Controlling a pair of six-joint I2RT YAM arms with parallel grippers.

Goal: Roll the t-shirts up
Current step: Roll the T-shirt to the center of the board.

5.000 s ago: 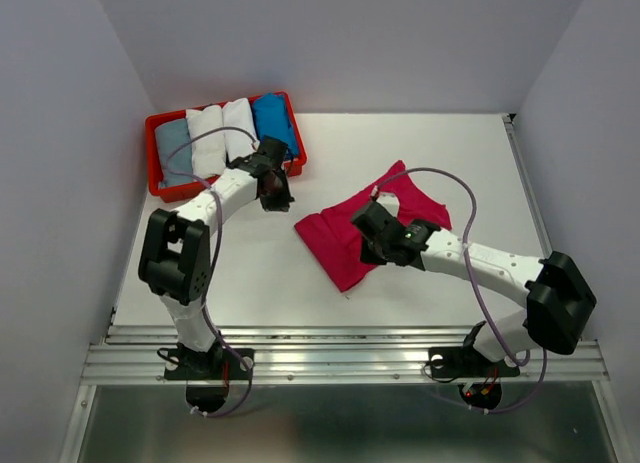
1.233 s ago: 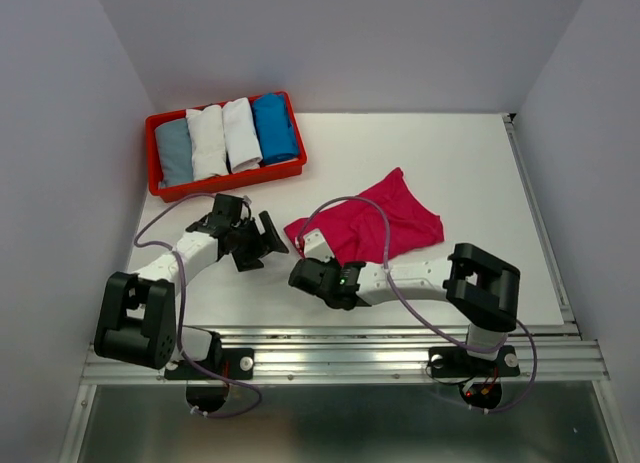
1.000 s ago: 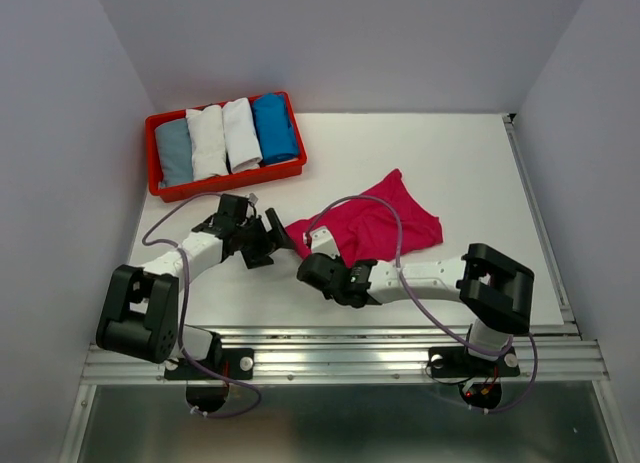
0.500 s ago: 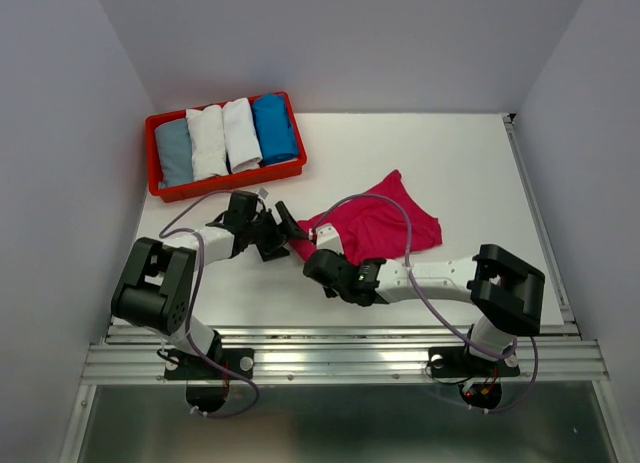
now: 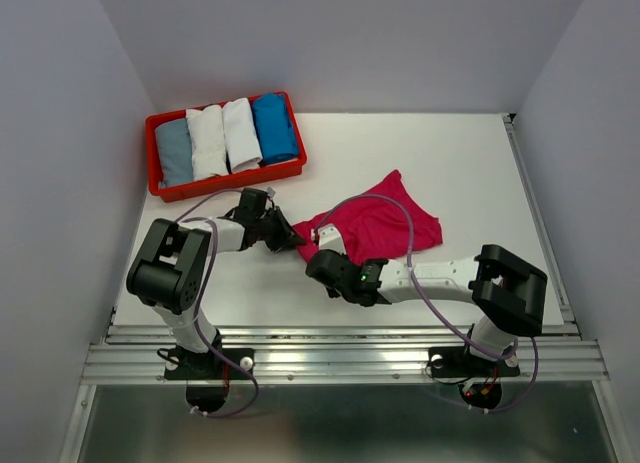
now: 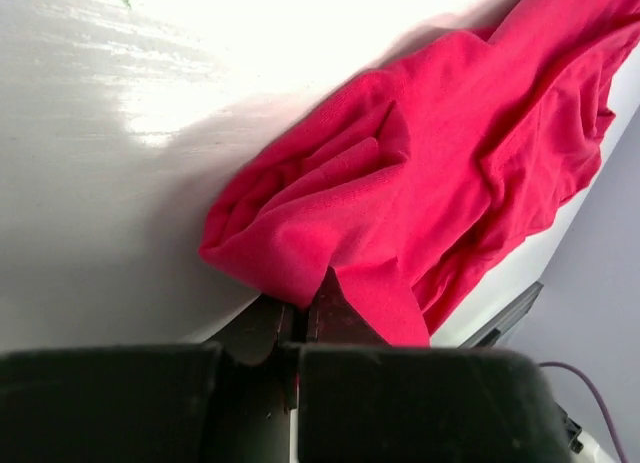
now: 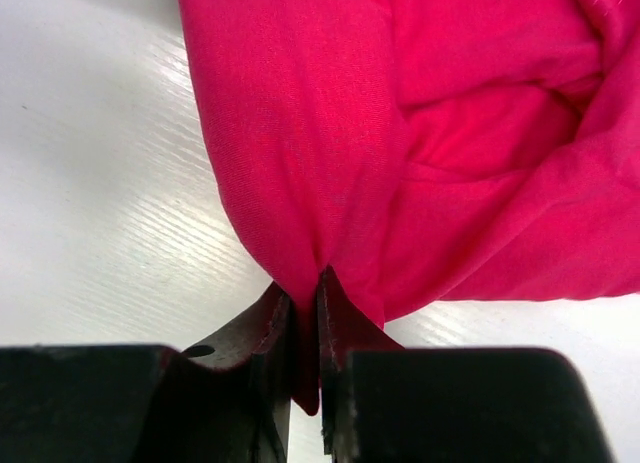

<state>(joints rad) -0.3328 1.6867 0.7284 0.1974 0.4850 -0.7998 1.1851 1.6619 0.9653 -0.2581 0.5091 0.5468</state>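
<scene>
magenta t-shirt [image 5: 375,228], both jaws pinching it

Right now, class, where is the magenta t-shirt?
Top view: the magenta t-shirt lies crumpled mid-table, right of the red tray, its near-left edge pinched by the left gripper and right gripper.

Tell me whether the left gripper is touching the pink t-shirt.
Touching. The left wrist view shows the left gripper closed on a fold at the edge of the pink t-shirt, with cloth pinched between its jaws.
</scene>
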